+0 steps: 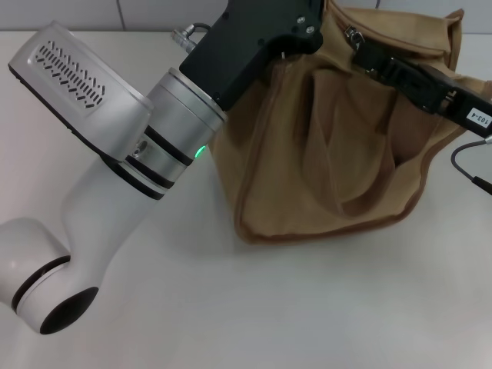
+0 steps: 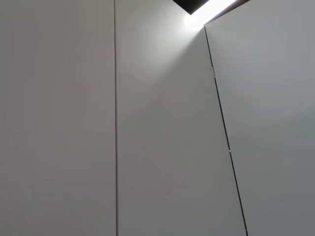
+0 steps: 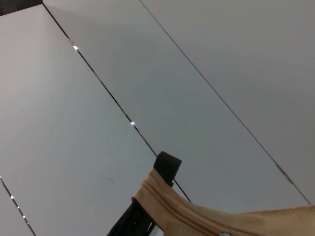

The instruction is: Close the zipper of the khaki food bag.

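Observation:
The khaki food bag [image 1: 330,154] stands at the back right of the table, its side panel and a flat handle facing me. My left gripper [image 1: 307,34] reaches over the bag's top left corner, its tips out of the picture past the top edge. My right gripper [image 1: 363,48] comes in from the right at the bag's top edge, beside a small silver pull of the zipper [image 1: 352,34]. In the right wrist view the khaki zipper tape [image 3: 197,216] rises against one black finger [image 3: 167,167], which appears to hold it. The left wrist view shows panels and a bright light at the top.
The white table [image 1: 307,307] lies bare in front of the bag. My big white left arm [image 1: 100,177] fills the left side of the head view. A grey cable [image 1: 465,165] loops at the right edge.

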Motion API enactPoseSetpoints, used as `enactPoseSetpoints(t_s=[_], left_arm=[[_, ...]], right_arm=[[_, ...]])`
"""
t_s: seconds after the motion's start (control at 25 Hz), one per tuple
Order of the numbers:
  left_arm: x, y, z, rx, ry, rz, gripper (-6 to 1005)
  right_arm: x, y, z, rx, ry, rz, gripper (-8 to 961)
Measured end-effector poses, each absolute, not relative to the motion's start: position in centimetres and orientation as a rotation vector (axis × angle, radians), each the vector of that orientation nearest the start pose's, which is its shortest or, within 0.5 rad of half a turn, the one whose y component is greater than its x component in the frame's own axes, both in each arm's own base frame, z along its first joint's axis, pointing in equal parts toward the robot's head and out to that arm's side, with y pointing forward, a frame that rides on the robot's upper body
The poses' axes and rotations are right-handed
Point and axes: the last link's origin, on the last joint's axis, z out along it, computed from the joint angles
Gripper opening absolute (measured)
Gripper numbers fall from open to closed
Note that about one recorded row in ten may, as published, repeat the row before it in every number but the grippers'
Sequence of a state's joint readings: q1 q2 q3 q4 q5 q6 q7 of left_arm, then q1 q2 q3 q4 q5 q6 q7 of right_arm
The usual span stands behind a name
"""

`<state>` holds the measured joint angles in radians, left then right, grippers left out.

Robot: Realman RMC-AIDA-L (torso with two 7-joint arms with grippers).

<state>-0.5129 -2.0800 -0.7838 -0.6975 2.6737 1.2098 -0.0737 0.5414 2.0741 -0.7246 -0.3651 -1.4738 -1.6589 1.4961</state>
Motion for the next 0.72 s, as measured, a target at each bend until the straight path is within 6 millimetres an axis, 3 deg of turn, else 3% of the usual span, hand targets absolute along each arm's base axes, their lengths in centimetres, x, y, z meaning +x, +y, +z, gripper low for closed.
enactPoseSetpoints(t_s=[0.72], left_arm=[[-11.86,32.49,-6.7,-1.924,-0.053,-1.341,108]], right_arm=[[22.93,32.77,0.57,-2.363,0.974,1.519,130]])
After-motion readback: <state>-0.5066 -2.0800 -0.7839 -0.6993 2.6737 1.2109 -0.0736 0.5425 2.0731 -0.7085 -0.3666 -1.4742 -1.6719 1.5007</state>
